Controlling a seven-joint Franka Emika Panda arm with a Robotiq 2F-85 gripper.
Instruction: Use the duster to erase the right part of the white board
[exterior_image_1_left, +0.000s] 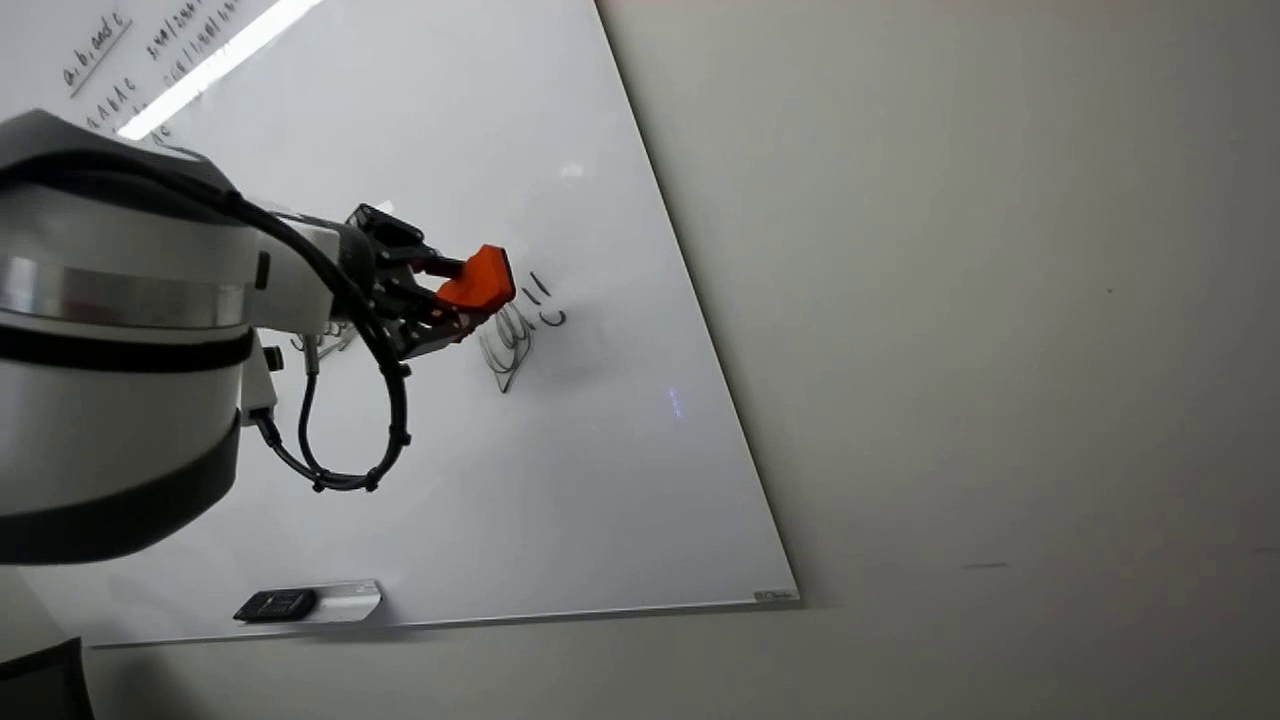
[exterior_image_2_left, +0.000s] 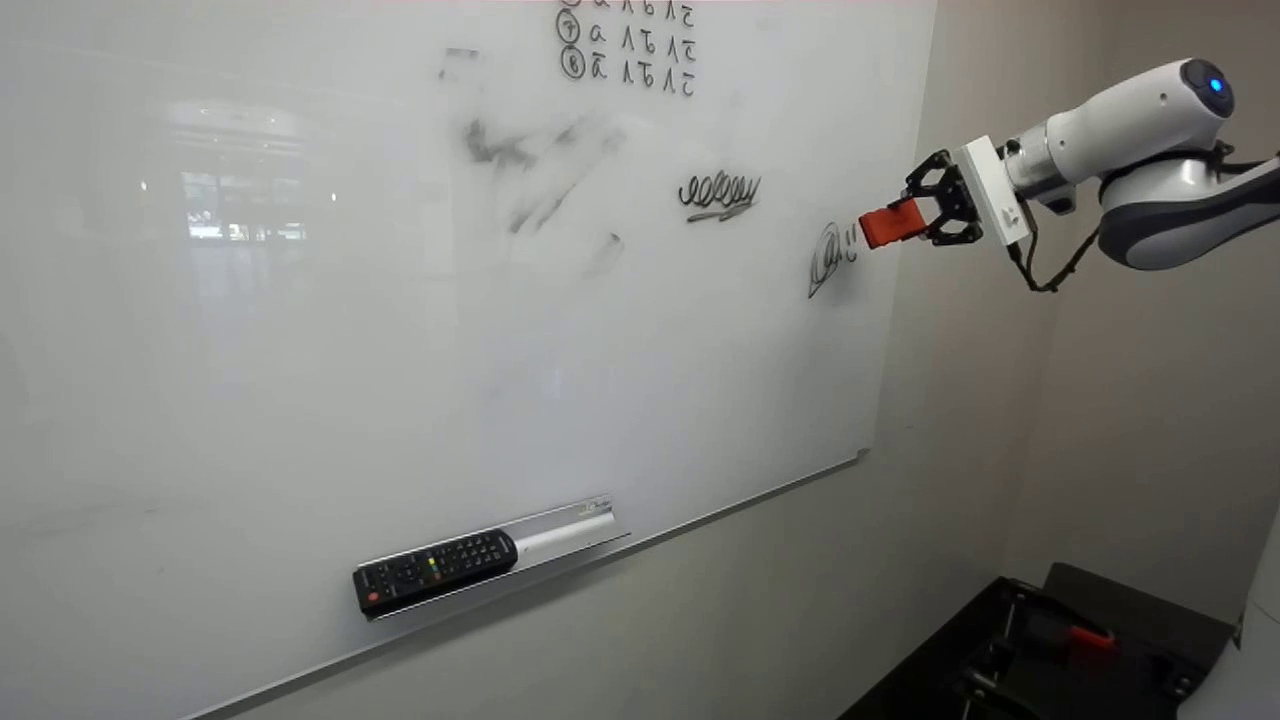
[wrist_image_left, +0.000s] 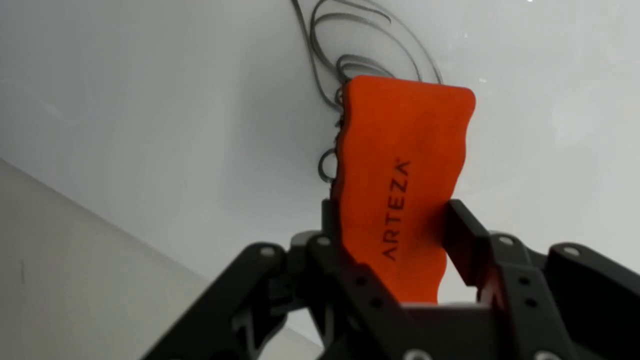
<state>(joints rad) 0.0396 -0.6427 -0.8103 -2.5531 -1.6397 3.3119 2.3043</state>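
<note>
My gripper (wrist_image_left: 394, 225) has its jaws closed on the sides of the duster (wrist_image_left: 405, 130), whose long axis goes forward from them, toward the white board (exterior_image_2_left: 700, 400). In the wrist view, the scribble (wrist_image_left: 357, 56) shows beyond the duster's far end; whether there is contact I cannot tell, so I should probably approach slowly.

Both exterior views oblique toward the same white board (exterior_image_2_left: 450, 350), wrist view closer.
</note>
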